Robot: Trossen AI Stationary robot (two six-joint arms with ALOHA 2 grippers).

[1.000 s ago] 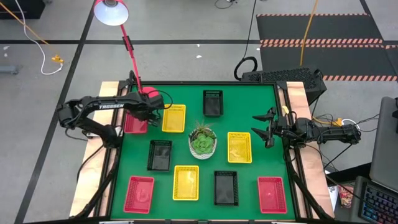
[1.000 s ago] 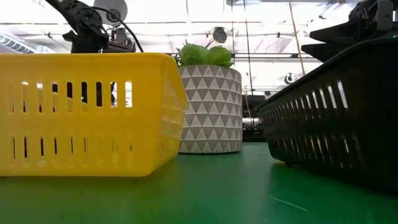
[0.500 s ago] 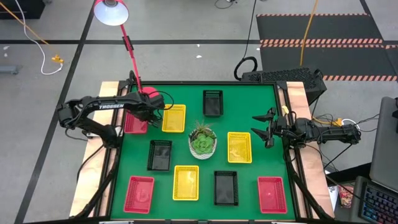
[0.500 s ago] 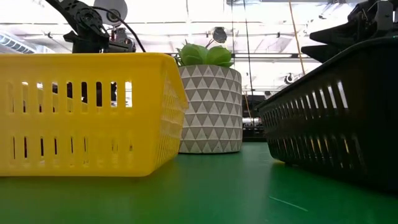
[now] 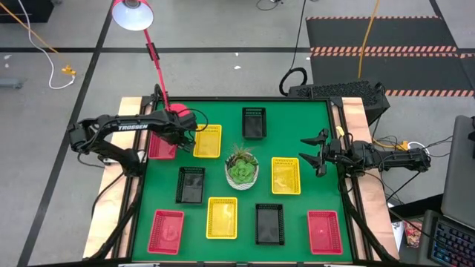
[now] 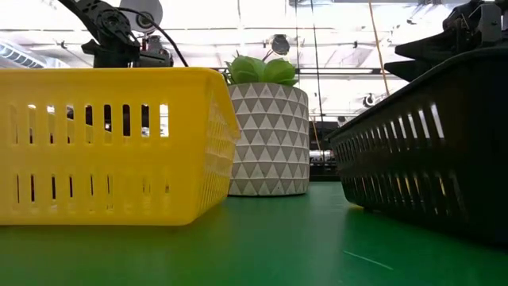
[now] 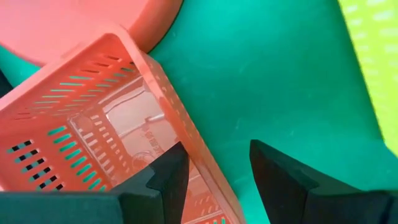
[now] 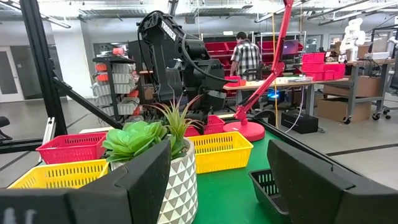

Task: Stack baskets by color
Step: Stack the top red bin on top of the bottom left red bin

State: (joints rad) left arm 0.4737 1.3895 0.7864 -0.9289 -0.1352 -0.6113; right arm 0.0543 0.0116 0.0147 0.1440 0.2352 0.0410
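Nine baskets lie on the green mat: three red, three yellow, three black. One red basket (image 5: 160,146) sits at the far left, beside the round red lamp base (image 5: 178,111) and a yellow basket (image 5: 208,141). My left gripper (image 5: 182,136) points down over this red basket's right long wall (image 7: 186,140), open, with one finger inside the basket and one outside. My right gripper (image 5: 312,152) waits open and level at the table's right edge, holding nothing. My left gripper (image 7: 217,149) stands astride the red basket's long wall from above. Green mat shows between the outer finger (image 7: 273,174) and the wall. Whether the inner finger (image 7: 168,180) touches the wall, I cannot tell. The basket rests on the mat.
A potted succulent (image 5: 242,167) stands mid-table. Around it lie black baskets (image 5: 254,122), (image 5: 191,185), (image 5: 269,223), yellow baskets (image 5: 285,176), (image 5: 222,217) and red baskets (image 5: 166,231), (image 5: 324,231). The lamp's red stem (image 5: 157,67) rises over the far left corner.
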